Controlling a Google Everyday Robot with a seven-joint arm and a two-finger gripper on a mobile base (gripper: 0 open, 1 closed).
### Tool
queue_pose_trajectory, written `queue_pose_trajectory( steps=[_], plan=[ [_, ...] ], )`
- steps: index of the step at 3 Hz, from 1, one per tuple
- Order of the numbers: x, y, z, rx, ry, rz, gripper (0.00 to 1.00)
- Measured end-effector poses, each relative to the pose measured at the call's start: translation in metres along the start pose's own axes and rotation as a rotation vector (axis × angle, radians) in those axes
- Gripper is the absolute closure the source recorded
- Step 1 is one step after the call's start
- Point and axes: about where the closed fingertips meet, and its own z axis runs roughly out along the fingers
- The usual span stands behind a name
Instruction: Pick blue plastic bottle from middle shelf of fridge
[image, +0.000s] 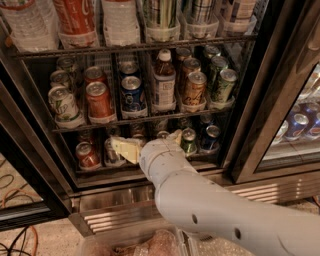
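The blue plastic bottle (163, 82) stands upright on the middle shelf (135, 119) of the fridge (260, 100), between a blue Pepsi can (132, 94) and an orange-brown can (194, 88). It has a white cap, a dark drink and a blue-and-white label. My gripper (145, 141) hangs in front of the lower shelf, below and slightly left of the bottle. It is open and empty, with one cream finger (125, 149) at the left and the other (175, 135) at the right. My white arm covers part of the lower shelf.
The middle shelf also holds a green-and-white can (63, 103), a red can (99, 100) and green cans (223, 85). Large bottles (75, 20) fill the rack above. More cans (88, 156) stand on the lower shelf. The ribbed steel base (115, 212) is below. Another glass door (300, 125) is at the right.
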Motion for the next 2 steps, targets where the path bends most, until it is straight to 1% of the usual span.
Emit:
queue_pose_trajectory(
  steps=[1, 2],
  plan=[
    [0.006, -0.005, 0.033, 0.058, -0.029, -0.035, 0.0],
    [-0.004, -0.017, 0.033, 0.115, -0.073, -0.039, 0.0]
  ],
)
